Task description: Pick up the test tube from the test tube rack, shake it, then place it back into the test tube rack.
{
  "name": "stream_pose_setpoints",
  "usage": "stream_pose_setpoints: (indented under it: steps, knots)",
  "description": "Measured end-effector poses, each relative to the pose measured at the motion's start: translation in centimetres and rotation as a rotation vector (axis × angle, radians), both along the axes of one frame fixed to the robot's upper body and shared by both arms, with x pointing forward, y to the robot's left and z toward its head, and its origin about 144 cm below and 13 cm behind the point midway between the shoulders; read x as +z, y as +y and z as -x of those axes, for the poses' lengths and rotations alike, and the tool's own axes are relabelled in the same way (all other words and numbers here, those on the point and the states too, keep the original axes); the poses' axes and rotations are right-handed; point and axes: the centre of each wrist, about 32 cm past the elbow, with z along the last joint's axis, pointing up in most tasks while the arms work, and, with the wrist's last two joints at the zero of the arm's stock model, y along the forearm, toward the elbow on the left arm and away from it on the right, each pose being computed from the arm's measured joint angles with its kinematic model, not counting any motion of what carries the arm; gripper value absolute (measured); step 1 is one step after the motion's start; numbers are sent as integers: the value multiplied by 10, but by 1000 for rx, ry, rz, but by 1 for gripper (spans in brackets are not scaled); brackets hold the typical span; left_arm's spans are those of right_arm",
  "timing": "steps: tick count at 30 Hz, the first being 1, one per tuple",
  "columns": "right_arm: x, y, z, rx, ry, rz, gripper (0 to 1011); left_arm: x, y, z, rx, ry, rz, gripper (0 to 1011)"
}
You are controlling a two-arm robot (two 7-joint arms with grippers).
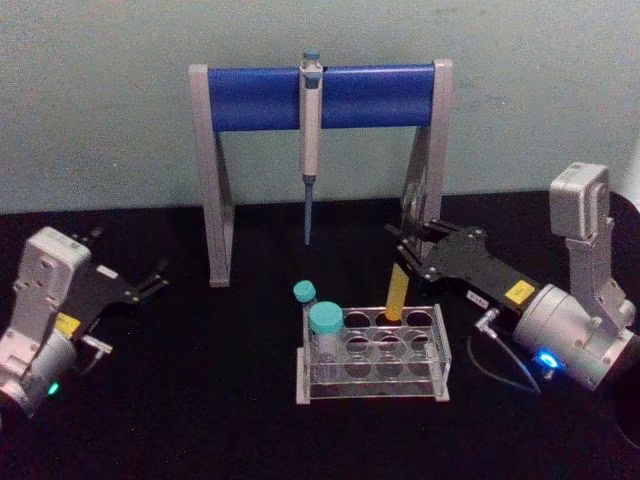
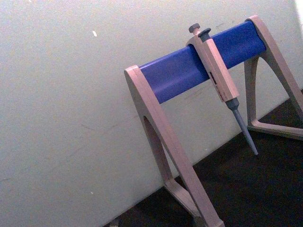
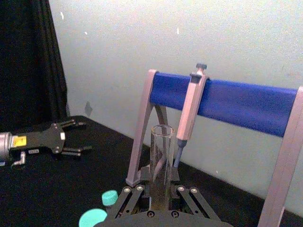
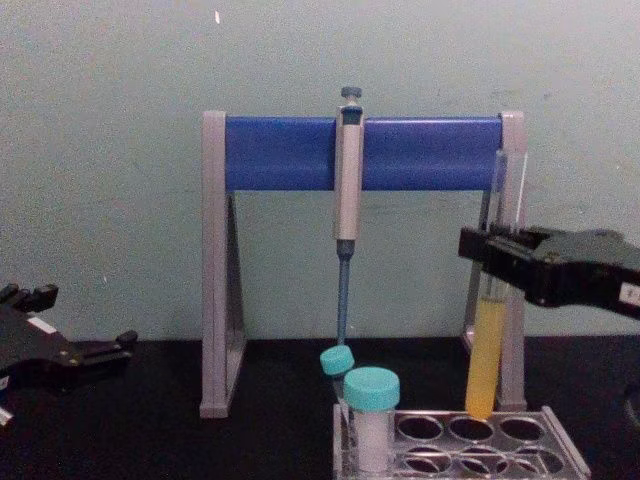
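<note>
The test tube (image 4: 489, 300) is a tall clear tube with yellow liquid in its lower part. It stands nearly upright over the back row of the test tube rack (image 4: 560, 450), its tip level with a hole's rim. My right gripper (image 4: 497, 258) is shut on its middle, reaching in from the right. In the head view the test tube (image 1: 397, 290) leans slightly over the test tube rack (image 1: 440, 385), held by the right gripper (image 1: 406, 250). The right wrist view shows the test tube (image 3: 162, 161) between the fingers. My left gripper (image 1: 150, 282) rests open at the far left.
Two teal-capped vials (image 1: 326, 322) stand in the rack's left end. The grey-and-blue pipette stand (image 1: 255, 97) with a hanging pipette (image 1: 310, 130) rises right behind the rack, close to the tube's top. Black table stretches out to the left and front.
</note>
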Motion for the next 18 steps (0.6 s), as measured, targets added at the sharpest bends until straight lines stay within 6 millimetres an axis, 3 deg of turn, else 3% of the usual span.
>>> stream_pose_setpoints:
  steps: [18]
  knots:
    - [6, -1, 2, 1, -17, -6, 232, 0, 0, 0, 0, 0, 0, 1010]
